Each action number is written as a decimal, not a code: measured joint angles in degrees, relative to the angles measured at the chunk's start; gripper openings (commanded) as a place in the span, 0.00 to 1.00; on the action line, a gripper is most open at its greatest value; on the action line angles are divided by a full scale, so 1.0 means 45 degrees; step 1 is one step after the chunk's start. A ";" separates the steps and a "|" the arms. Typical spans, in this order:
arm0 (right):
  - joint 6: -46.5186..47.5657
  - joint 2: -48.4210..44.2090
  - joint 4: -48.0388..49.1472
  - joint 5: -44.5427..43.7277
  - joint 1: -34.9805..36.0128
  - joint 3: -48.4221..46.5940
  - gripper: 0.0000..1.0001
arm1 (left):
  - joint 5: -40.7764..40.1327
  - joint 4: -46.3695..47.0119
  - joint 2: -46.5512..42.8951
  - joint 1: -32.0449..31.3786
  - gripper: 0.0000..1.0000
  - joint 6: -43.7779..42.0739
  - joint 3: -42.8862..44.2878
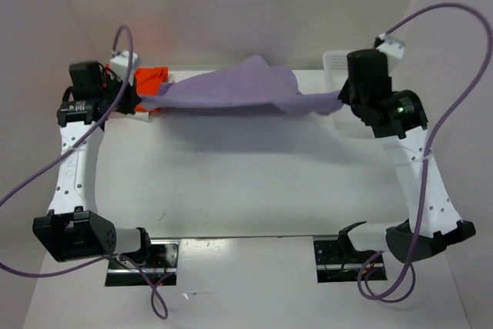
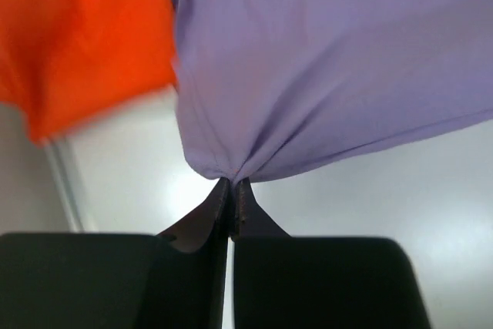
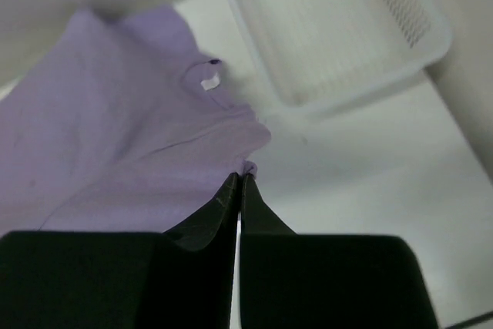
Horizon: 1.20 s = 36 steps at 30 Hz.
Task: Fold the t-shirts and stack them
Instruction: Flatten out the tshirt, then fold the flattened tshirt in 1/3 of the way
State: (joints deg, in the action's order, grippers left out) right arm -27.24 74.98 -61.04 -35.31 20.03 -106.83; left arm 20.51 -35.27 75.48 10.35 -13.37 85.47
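While the lavender t-shirt (image 1: pixel 231 88) hangs stretched over the far side of the desk (image 1: pixel 246 182), pinched at opposite ends by the left gripper (image 2: pixel 231 184) and right gripper (image 3: pixel 240 179), it looks unfolded; the orange t-shirt (image 1: pixel 150 78) lies folded far left, unstacked.

— We see two white plastic arm links (image 1: pixel 75 167), each dotted with rows of small dark holes, don't we?
— We do, and bulky black joint housings (image 1: pixel 73 235) cap their ends. We also count a thin purple cable (image 1: pixel 462 90) looping off each arm.
— We spot a small green light (image 1: pixel 400 109) on the right arm's black wrist block (image 1: pixel 381 98).
— Up close, we find the left gripper (image 2: pixel 232 184) and right gripper (image 3: pixel 239 177) alike: black matte fingers (image 2: pixel 202 225) tapering to thin points.
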 measured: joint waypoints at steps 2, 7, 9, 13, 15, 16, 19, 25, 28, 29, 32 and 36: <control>-0.0797 -0.0403 -0.0529 0.0398 0.0277 0.1783 0.00 | -0.0316 -0.0597 -0.0097 0.0000 0.00 -0.0578 -0.1501; -0.2506 -0.1957 -0.1923 0.2074 0.0413 0.6683 0.00 | -0.1195 -0.1826 -0.0772 0.0010 0.00 -0.2375 -0.4527; -0.3007 -0.2628 -0.2419 0.2798 0.0413 0.7669 0.00 | -0.1579 -0.2210 -0.0942 0.0010 0.00 -0.3055 -0.5338; -0.3512 -0.3813 -0.2613 0.3847 0.0413 0.8791 0.00 | -0.2259 -0.2968 -0.0991 -0.0024 0.01 -0.4080 -0.6334; -0.3682 -0.4095 -0.2637 0.4299 0.0413 0.9364 0.00 | -0.2555 -0.3225 -0.1039 -0.0034 0.02 -0.4483 -0.6683; -0.3745 -0.4167 -0.2647 0.4478 0.0413 0.9641 0.00 | -0.2686 -0.3288 -0.1083 -0.0034 0.02 -0.4682 -0.6868; -0.3891 -0.4153 -0.2739 0.4877 0.0413 1.0151 0.00 | -0.3104 -0.3521 -0.1156 -0.0039 0.02 -0.5037 -0.7359; -0.3832 -0.3079 -0.2239 0.4935 0.0408 1.0171 0.00 | -0.3147 -0.3604 -0.0811 -0.0039 0.02 -0.4862 -0.7067; -0.3560 -0.1899 -0.1608 0.4935 0.0364 1.0064 0.00 | -0.3079 -0.3138 0.0219 -0.0039 0.02 -0.4313 -0.6115; -0.3429 -0.1443 -0.1433 0.4935 0.0340 0.9928 0.00 | -0.3070 -0.2953 0.0675 -0.0039 0.02 -0.4187 -0.5751; -0.3075 -0.0126 -0.0835 0.4784 0.0248 0.9389 0.00 | -0.3079 -0.2268 0.1972 -0.0151 0.03 -0.3638 -0.4838; -0.2584 0.1107 -0.0267 0.4653 0.0117 0.9063 0.00 | -0.3196 -0.1681 0.3308 -0.0559 0.03 -0.3225 -0.4138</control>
State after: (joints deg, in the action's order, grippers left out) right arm -38.87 79.96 -62.24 -14.37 20.56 -66.04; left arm 6.13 -42.83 90.37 7.84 -27.88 66.85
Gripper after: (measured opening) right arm 0.006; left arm 0.033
